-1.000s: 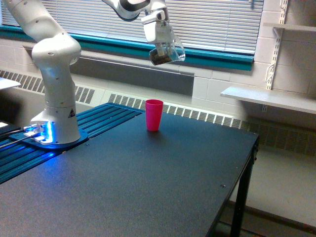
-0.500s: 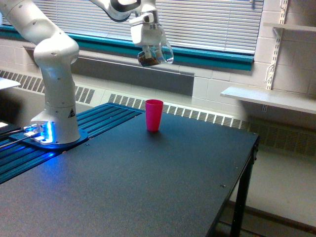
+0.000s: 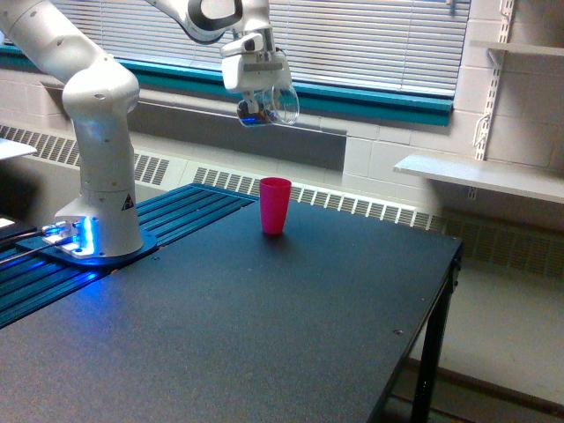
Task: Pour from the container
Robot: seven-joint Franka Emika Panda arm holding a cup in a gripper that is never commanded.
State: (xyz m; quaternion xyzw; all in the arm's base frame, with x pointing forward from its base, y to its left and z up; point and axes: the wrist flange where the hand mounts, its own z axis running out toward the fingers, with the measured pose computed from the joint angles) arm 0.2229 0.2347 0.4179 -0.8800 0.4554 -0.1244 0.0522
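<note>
Starting nearest the camera, the dark tabletop (image 3: 264, 326) is bare up to the pink cup (image 3: 275, 204), which stands upright and open-mouthed near the far edge, evidently placed to receive the pour. Above it, slightly toward the exterior view's left and well clear of its rim, the hand (image 3: 257, 88) is clamped around the container (image 3: 267, 107), a clear cup tilted on its side with brown contents inside. Judged so, the pour stands unfinished.
</note>
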